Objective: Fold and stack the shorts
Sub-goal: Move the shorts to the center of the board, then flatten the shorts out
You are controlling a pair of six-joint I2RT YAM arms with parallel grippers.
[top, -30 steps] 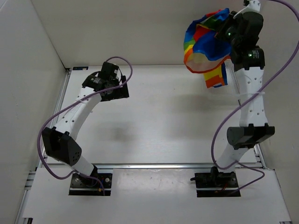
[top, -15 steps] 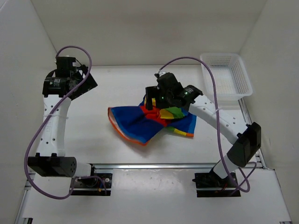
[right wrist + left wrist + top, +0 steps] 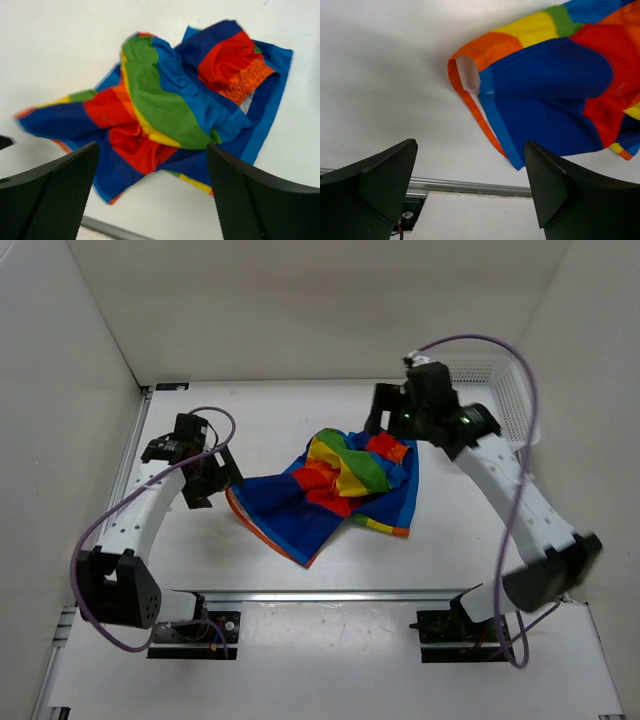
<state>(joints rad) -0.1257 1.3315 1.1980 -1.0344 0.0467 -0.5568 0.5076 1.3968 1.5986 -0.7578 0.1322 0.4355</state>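
The rainbow-striped shorts (image 3: 330,490) lie crumpled in the middle of the table, with a blue leg spread to the front left and the gathered red-orange waistband (image 3: 245,82) at the back right. My left gripper (image 3: 213,476) hovers open just left of the shorts' orange-edged leg hem (image 3: 470,75), with nothing between its fingers (image 3: 375,185). My right gripper (image 3: 392,422) hangs open above the back right of the shorts (image 3: 165,105), apart from the cloth. The left wrist view shows the blue leg (image 3: 555,90) ahead and to the right.
A white mesh basket (image 3: 497,380) stands at the back right corner, partly hidden behind my right arm. White walls close in the table on three sides. A metal rail (image 3: 350,595) runs along the front edge.
My right gripper carried the shorts from up by the basket down to the table, let go of them and drew back to the rear right. My left arm swung in toward the shorts' left edge.
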